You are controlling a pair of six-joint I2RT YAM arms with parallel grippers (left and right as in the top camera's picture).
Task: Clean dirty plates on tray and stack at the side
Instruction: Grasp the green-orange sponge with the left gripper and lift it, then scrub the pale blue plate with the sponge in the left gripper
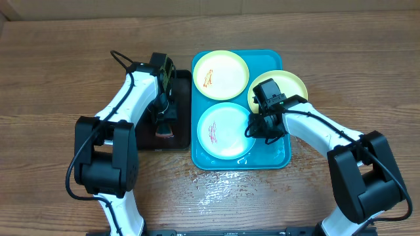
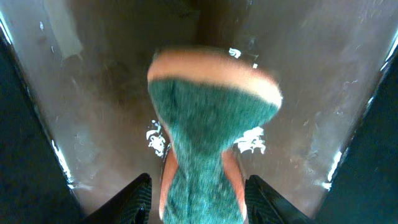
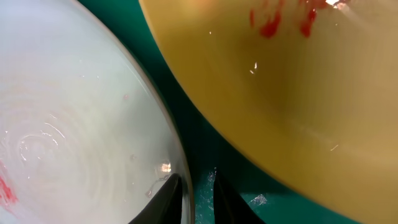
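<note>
— Any lettering, label or number to read here?
— None, in any of the three views. The red marks on the teal-rimmed plate (image 1: pixel 226 130) and on the yellow-green plate (image 1: pixel 220 74) are streaks, not characters. The tray (image 1: pixel 279 159) and the sponge (image 2: pixel 211 124) carry no legible print.

The setting is presenting as a robotics test bench staging a dish-cleaning exercise; the surrounding room is lying out of view. A left white-and-black jointed robot arm (image 1: pixel 128 98) and a matching right arm (image 1: pixel 321 131) are standing at the near edge of a brown wood-grain tabletop (image 1: pixel 52 72); a black cable (image 1: pixel 119 59) is looping off the left arm. A bright turquoise rectangular plastic tray (image 1: pixel 272 154) is carrying a light teal-rimmed round plastic plate (image 1: pixel 226 134) and a yellow-green-rimmed round plastic plate (image 1: pixel 220 75), both sauce-streaked; a smaller black rectangular tray (image 1: pixel 180 118) is sitting beneath a green-and-orange sponge (image 2: pixel 211 124) gripped by the left arm; a water film (image 1: pixel 223 183) is wetting the wood.
</note>
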